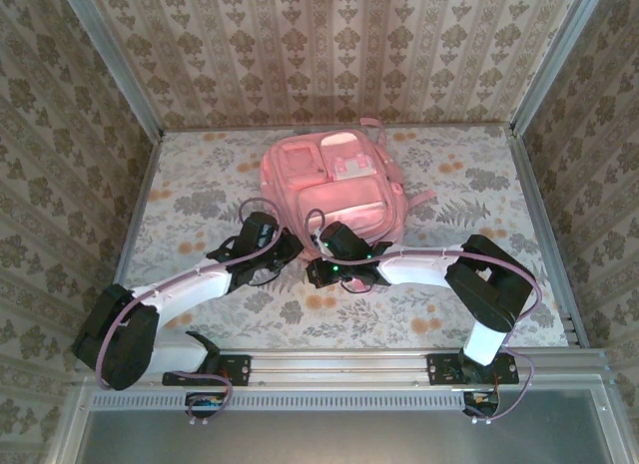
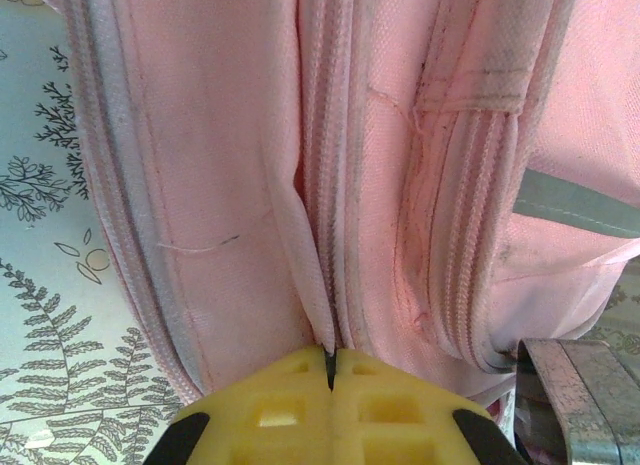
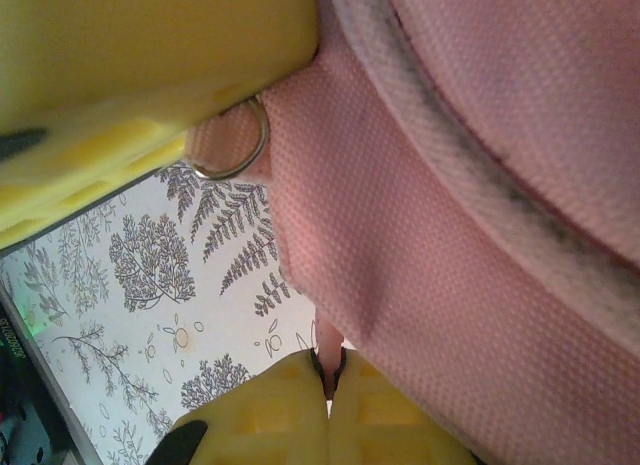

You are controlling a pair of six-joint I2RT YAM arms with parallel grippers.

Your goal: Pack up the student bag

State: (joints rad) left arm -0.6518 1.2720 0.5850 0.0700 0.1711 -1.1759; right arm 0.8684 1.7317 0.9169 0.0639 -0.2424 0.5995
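The student bag [image 1: 334, 180], a large pink backpack, lies flat in the middle of the table with its front pockets up. Both arms reach in to its near edge. My left gripper [image 1: 288, 246] is shut, its yellow fingertips pinching a thin fold of pink fabric beside a closed zipper [image 2: 330, 185] in the left wrist view, at the left gripper [image 2: 329, 363]. My right gripper [image 1: 321, 246] is shut too. In the right wrist view the right gripper [image 3: 329, 375] clamps a narrow pink tab hanging from the bag [image 3: 480, 185].
A floral cloth covers the table [image 1: 200, 185], bare on both sides of the bag. Patterned walls close in the left, back and right. A metal rail [image 1: 339, 364] runs along the near edge. A metal ring [image 3: 235, 150] hangs beside a yellow finger close to the right gripper.
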